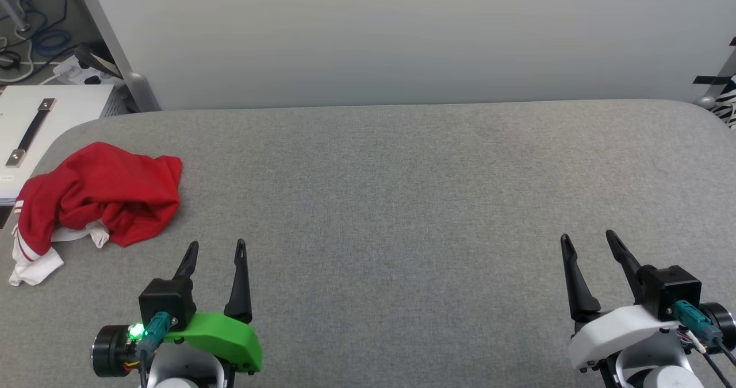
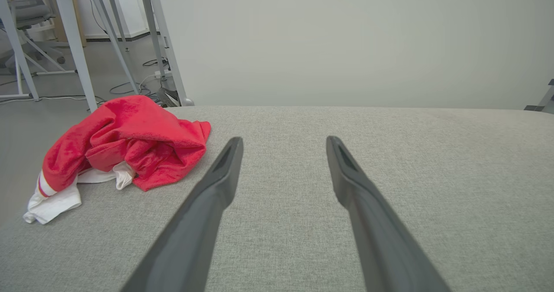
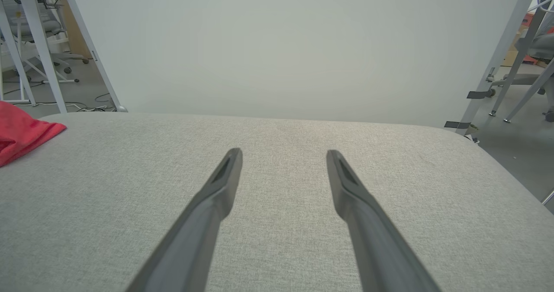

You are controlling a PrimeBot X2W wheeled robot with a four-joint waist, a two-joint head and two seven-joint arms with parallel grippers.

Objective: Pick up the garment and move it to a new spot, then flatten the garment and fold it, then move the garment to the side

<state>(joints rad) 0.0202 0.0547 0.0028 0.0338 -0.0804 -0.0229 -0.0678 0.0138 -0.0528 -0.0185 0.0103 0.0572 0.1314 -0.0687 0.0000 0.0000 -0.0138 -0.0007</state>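
You can see a crumpled red cloth shirt (image 1: 109, 192) with a white sleeve and thin red-and-white stripes at its edge. The grey fabric table (image 1: 402, 204) is one plain colour all over. Your left gripper (image 1: 217, 244) has black jaws and a bright green cover. Your right gripper (image 1: 588, 235) has black jaws and a white cover. The smooth wall (image 1: 402, 31) is pale grey.

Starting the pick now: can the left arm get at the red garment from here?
Probably yes. The garment lies crumpled near the left edge of the grey surface, just ahead and left of the left gripper, whose fingers stand open. Nothing lies between them.
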